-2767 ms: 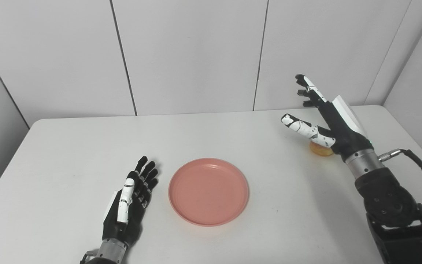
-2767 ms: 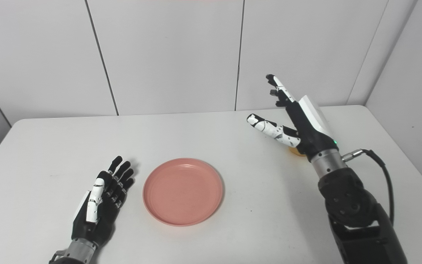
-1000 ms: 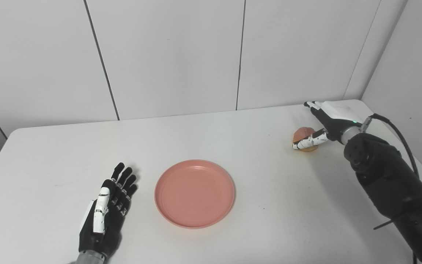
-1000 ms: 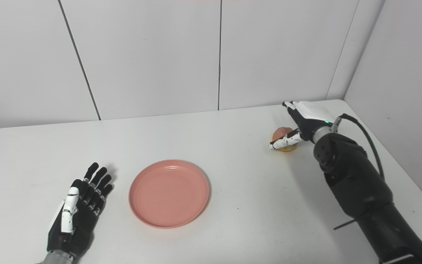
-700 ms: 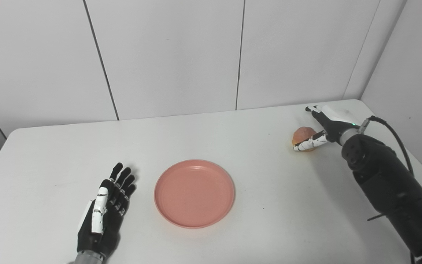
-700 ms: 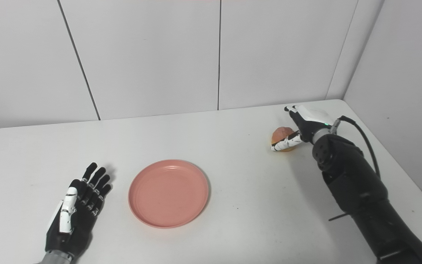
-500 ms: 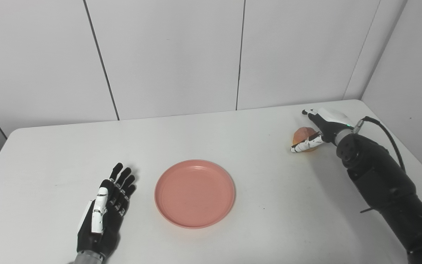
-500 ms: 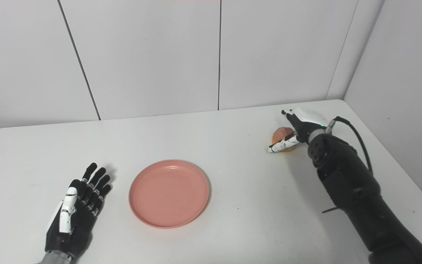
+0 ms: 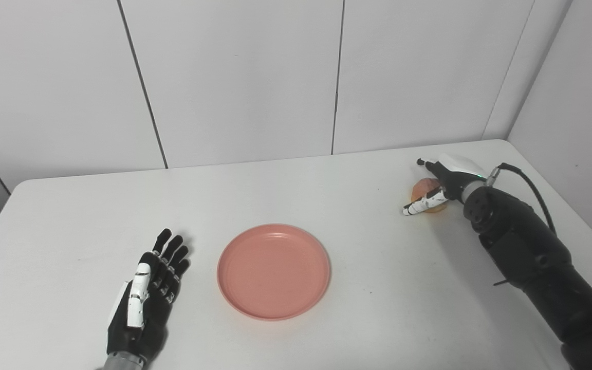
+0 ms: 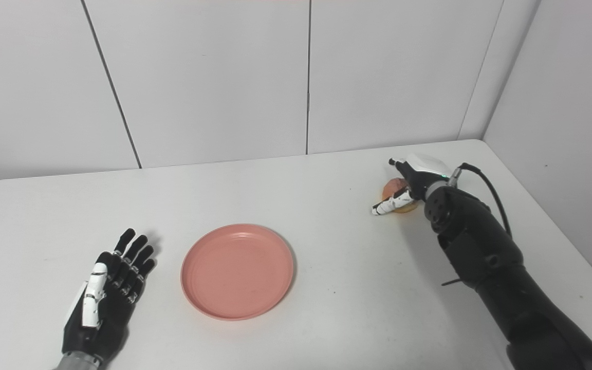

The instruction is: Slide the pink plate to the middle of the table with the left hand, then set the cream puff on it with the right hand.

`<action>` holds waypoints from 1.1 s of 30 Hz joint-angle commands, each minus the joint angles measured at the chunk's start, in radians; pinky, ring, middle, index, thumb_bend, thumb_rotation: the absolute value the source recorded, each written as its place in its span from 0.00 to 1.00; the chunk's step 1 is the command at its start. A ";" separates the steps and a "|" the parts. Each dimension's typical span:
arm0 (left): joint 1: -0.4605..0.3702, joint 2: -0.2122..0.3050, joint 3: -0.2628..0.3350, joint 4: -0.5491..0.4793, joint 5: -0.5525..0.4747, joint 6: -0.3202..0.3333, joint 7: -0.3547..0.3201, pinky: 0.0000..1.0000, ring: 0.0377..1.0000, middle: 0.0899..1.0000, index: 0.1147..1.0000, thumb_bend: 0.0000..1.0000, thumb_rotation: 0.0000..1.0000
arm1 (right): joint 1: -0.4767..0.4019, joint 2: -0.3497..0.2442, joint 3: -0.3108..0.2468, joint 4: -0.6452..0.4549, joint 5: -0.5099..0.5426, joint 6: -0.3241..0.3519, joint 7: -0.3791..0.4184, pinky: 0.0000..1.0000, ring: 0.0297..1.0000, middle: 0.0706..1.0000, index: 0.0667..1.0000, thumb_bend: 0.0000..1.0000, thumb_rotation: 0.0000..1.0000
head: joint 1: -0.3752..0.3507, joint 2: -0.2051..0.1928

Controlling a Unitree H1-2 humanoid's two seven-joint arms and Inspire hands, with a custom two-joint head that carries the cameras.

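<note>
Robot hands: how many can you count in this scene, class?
2. The left robot hand lies flat beside the pink plate; the right robot hand is at the cream puff, far right.

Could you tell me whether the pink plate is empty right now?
Empty: the pink plate shows only bare surface, and the cream puff sits by the right hand.

one pink plate [image 9: 273, 271], one cream puff [image 9: 426, 191], seemingly

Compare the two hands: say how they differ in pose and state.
The left hand lies open beside the plate, touching nothing; the right hand is stretched far out, thumb and fingers around the puff. Whether the right hand already grips it is unclear. Both are low at the table.
</note>
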 commanded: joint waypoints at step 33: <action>0.037 0.006 -0.006 0.011 0.004 0.057 0.013 1.00 0.98 0.97 0.96 0.42 1.00 | -0.087 -0.010 0.051 0.090 -0.139 0.131 -0.113 0.35 0.37 0.46 0.52 0.51 0.00 | 0.005 0.013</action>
